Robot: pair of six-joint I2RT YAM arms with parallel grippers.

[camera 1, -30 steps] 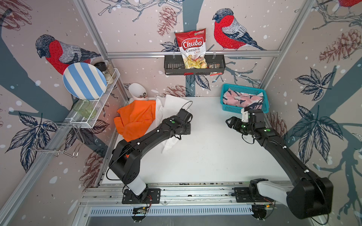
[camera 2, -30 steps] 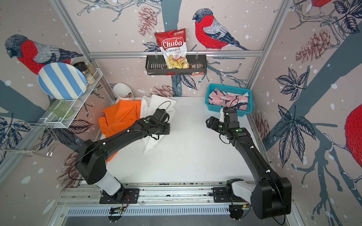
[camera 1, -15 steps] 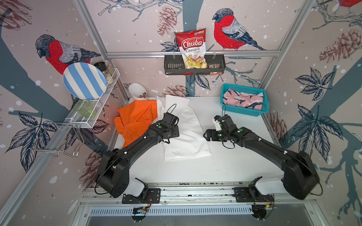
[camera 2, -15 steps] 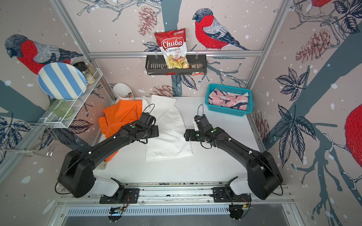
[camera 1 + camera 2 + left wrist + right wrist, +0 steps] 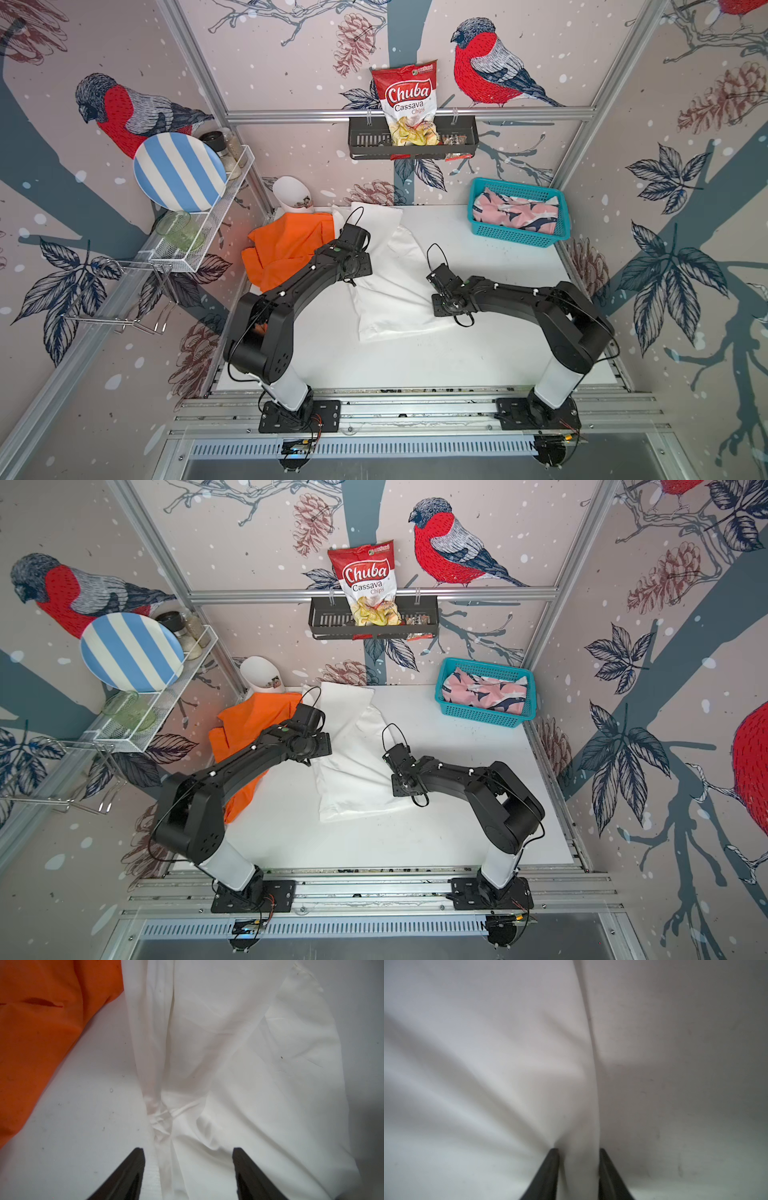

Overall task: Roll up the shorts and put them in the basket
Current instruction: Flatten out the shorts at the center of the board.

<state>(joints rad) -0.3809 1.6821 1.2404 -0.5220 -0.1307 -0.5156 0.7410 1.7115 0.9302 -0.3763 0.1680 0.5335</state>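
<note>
Right gripper [image 5: 578,1150] moved onto white shorts [image 5: 395,291], pinching fold | left gripper [image 5: 188,1149] open | white tabletop [image 5: 415,361] | bird-print walls [image 5: 291,62]

Left arm [image 5: 291,286] and right arm [image 5: 519,291] bend inward mid-frame in a top view. Left gripper [image 5: 188,1149] has its jaws spread. Right gripper [image 5: 578,1150], blurred, seemingly pinches the white shorts [image 5: 488,1064].

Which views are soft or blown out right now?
Right wrist view: motion-blurred; the white shorts fold between the fingers is smeared, with no crisp creases. Left wrist view: sharp; cloth creases and specks on the table are readable, and the orange shorts look strongly saturated. Both top views: sharp and evenly lit, no glare on the tabletop.
</note>
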